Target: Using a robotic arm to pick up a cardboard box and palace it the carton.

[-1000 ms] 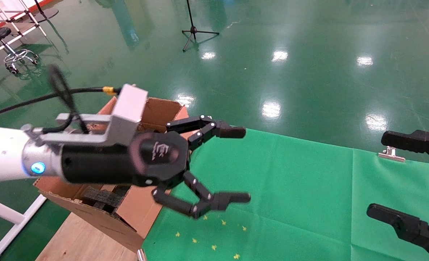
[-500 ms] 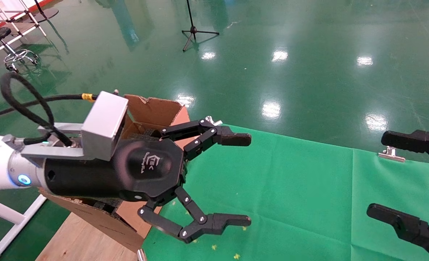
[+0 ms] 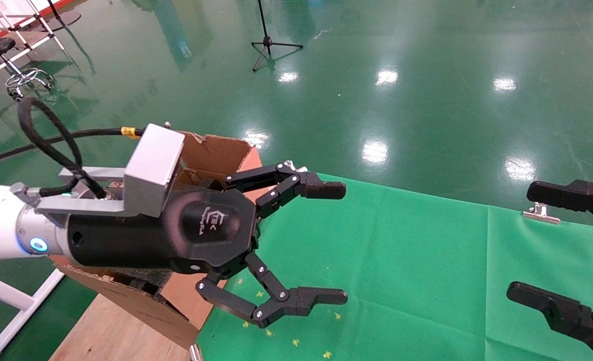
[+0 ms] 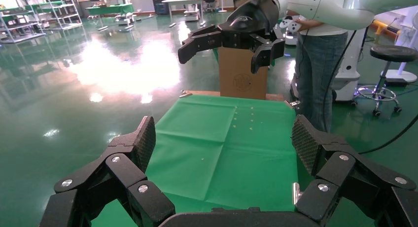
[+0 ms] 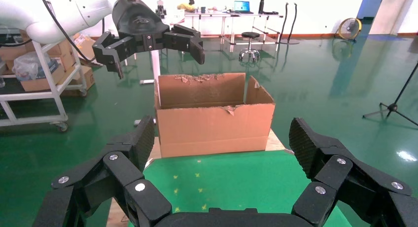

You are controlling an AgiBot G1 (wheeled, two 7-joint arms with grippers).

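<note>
While carton [image 3: 216, 150] sits just behind, left gripper [image 3: 334, 243] wide open, empty, right gripper [image 3: 552, 245] open

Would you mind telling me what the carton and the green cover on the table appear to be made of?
The carton looks like matte brown corrugated cardboard: its top edges are ragged and torn. The green cover seems to be thin cloth or a similar soft sheet, since fold creases cross it and a metal clip pins its edge.
</note>
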